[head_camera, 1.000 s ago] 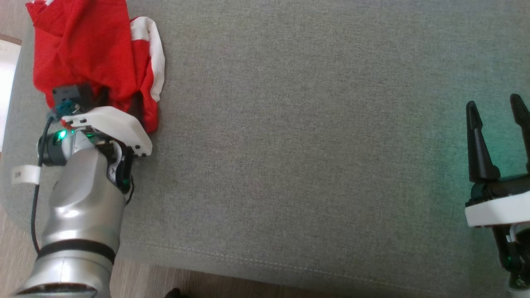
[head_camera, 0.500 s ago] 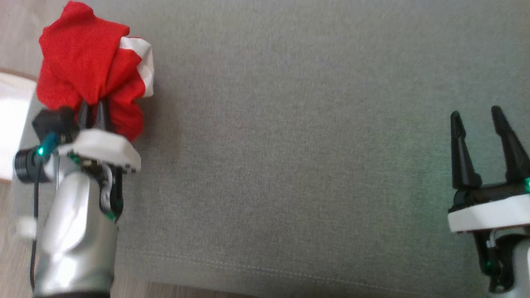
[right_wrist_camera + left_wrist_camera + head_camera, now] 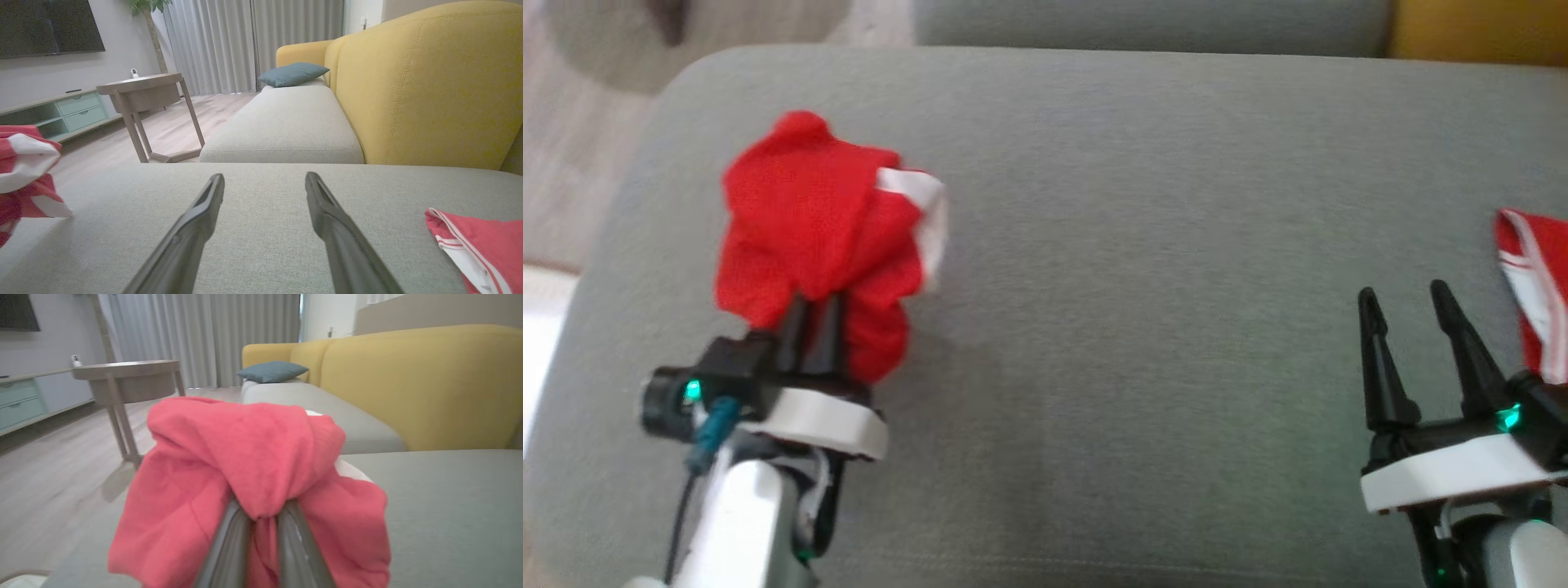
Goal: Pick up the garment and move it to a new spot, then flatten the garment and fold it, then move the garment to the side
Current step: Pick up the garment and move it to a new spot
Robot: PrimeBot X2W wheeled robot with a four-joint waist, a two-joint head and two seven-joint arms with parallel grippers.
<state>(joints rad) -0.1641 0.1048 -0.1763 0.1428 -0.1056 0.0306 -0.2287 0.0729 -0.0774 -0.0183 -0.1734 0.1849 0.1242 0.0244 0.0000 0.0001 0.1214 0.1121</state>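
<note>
The garment (image 3: 809, 220) is red with a white band, and it hangs bunched over the left part of the grey seat cushion (image 3: 1135, 245). My left gripper (image 3: 810, 302) is shut on its lower folds. In the left wrist view the red garment (image 3: 253, 457) drapes over both fingers of the left gripper (image 3: 261, 506). My right gripper (image 3: 1403, 292) stands open over the cushion at the right, nothing between its fingers. The right wrist view shows the right gripper (image 3: 264, 177) open above bare cushion, with the garment (image 3: 24, 179) at the far left.
Another red cloth with white stripes (image 3: 1535, 286) lies at the cushion's right edge, just beside the right gripper; it also appears as a red striped cloth (image 3: 478, 241). A yellow sofa back (image 3: 429, 90) rises behind. A round side table (image 3: 143, 90) stands on the wooden floor to the left.
My left gripper has shut on the garment and gathered it into a bunch. The head camera has tilted up, shifting the whole picture. The right gripper stays open.
</note>
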